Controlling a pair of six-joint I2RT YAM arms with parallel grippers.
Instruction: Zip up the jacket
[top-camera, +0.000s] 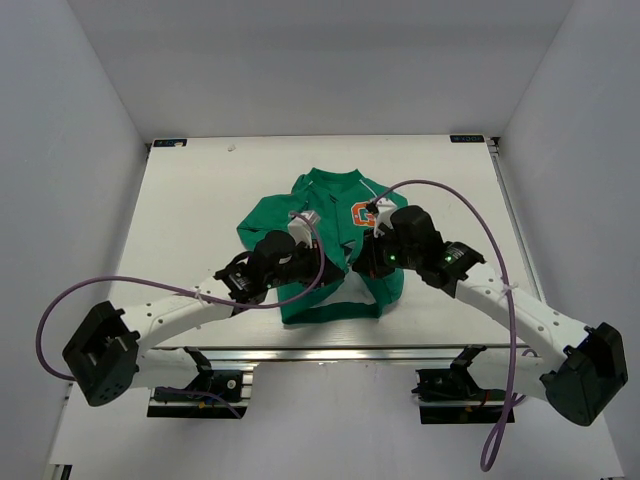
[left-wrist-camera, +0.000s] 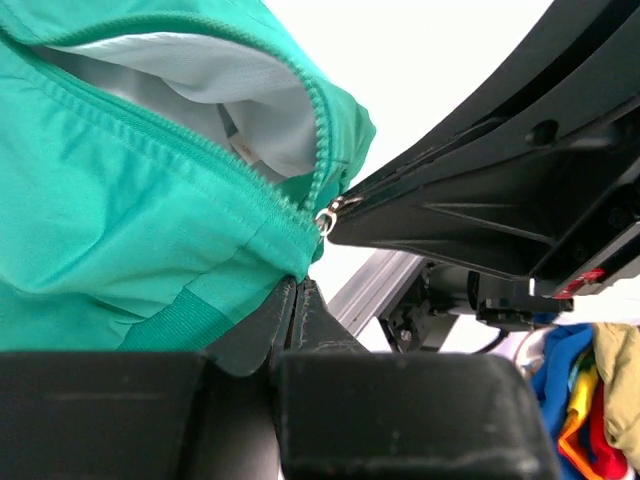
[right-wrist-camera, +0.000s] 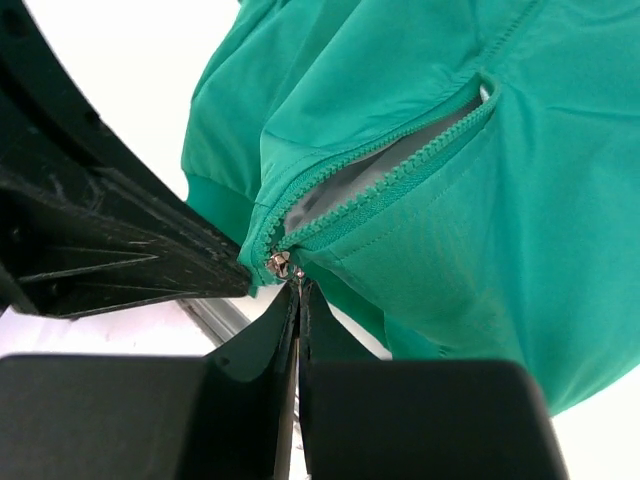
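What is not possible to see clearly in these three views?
1. Right wrist view: the zipper slider shows, but the shut right gripper hides any pull tab, so its grasp is uncertain.
2. Left wrist view: the left gripper pinches the jacket hem; collar and sleeves fall outside the frame.
3. Top view: the grippers cover the hem and zipper bottom; the right arm partly hides the orange patch.

The jacket (top-camera: 330, 200) is plain green, zip teeth included, with a light grey lining (left-wrist-camera: 230, 75) and an orange patch (top-camera: 360, 213) edged in white (a letter G). Its slider (right-wrist-camera: 278, 262) is silver. The table (top-camera: 190, 220) is white and the cables (top-camera: 437, 183) are purple.
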